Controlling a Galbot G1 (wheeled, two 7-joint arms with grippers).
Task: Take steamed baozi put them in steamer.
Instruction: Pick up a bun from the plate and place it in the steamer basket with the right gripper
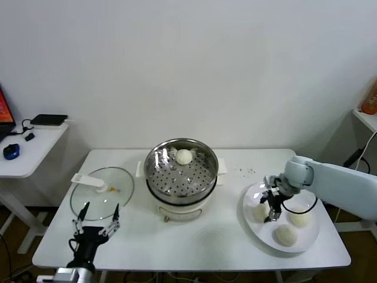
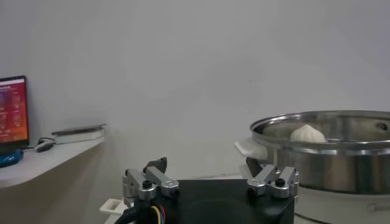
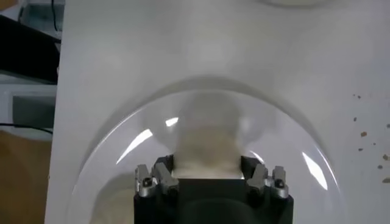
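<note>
Right pincer around baozi (on plate)

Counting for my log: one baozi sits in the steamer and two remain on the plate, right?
Not quite. One baozi is in the steamer, but three remain on the plate, one of them at the right hand; the head view shows it.

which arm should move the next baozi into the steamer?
Right. The right gripper is already down on the plate, closed around a baozi. The left gripper sits open by the glass lid, far from the buns.
</note>
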